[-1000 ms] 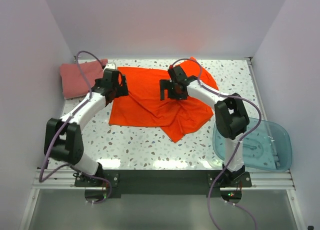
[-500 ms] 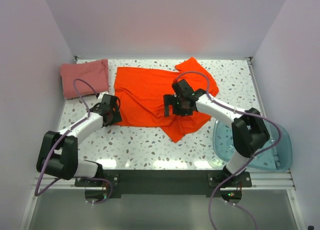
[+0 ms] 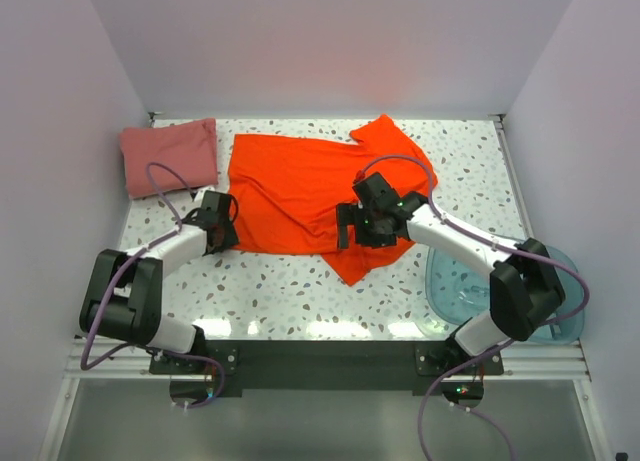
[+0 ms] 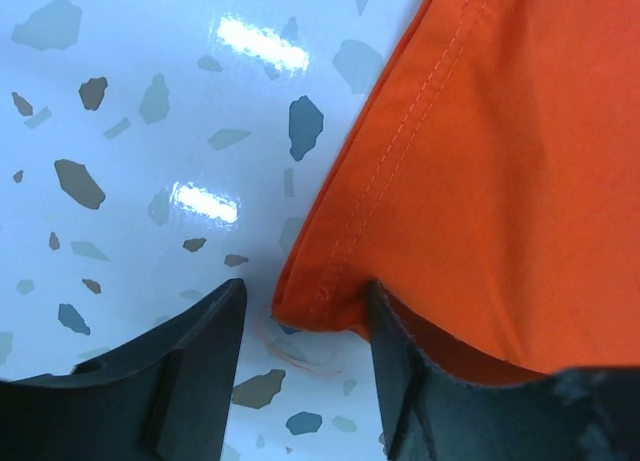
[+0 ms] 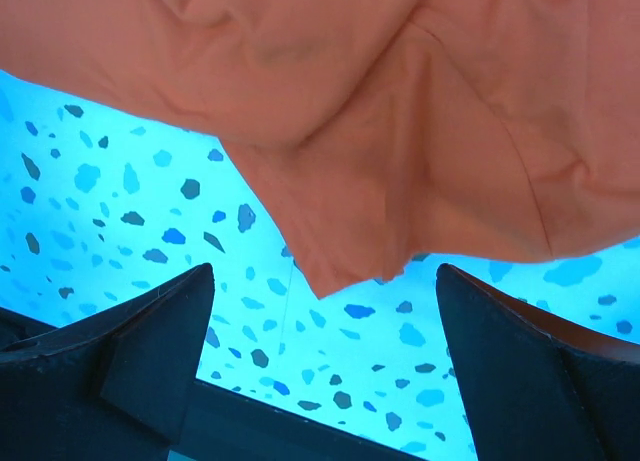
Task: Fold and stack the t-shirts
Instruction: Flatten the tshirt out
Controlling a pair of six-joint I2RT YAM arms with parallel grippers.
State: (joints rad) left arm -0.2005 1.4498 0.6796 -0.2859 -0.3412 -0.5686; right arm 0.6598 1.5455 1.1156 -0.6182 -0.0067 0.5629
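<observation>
On the table (image 3: 290,291), one orange t-shirt (image 3: 290,186) and one pink t-shirt (image 3: 170,156); left fingers (image 4: 190,371) narrowly apart, right fingers (image 5: 150,351) wide.

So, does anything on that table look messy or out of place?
The orange shirt is the untidy one: spread out but rumpled, with a bunched flap pointing toward the near edge, while the pink shirt lies neatly folded in the far left corner. The blue tub also juts past the right edge of the table.
</observation>
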